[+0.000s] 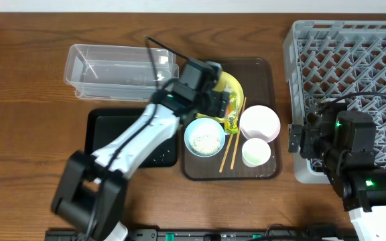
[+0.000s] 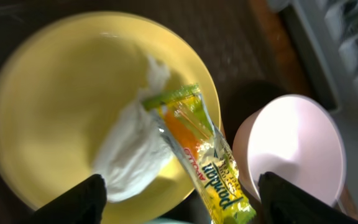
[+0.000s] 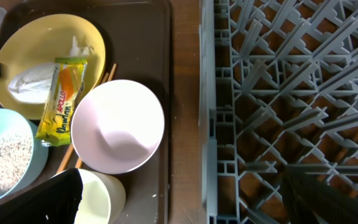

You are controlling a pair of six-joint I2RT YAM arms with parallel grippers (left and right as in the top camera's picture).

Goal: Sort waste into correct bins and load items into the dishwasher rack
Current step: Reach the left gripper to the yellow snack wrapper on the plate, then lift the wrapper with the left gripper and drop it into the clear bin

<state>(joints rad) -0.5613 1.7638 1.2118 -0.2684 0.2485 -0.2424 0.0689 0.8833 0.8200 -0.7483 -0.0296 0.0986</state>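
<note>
The green-yellow-orange wrapper [image 2: 204, 155] and crumpled white paper [image 2: 132, 152] lie on the yellow plate [image 2: 61, 106]. My left gripper [image 2: 182, 202] hovers open just above them, a finger on each side; it also shows in the overhead view [image 1: 214, 100]. The light blue bowl [image 1: 204, 137] holds the rice scraps [image 3: 5, 158]. The white-pink bowl [image 3: 117, 124], the white cup [image 3: 101, 196] and the chopsticks [image 1: 232, 147] lie on the brown tray [image 1: 260, 67]. My right gripper [image 3: 185, 205] is open and empty above the left edge of the grey rack [image 1: 354, 53].
The clear tub [image 1: 119, 70] stands at the back left, and the black tray [image 1: 106, 130] lies in front of it, partly under my left arm. The rack fills the right side. A strip of bare wood [image 3: 185, 93] separates the brown tray from the rack.
</note>
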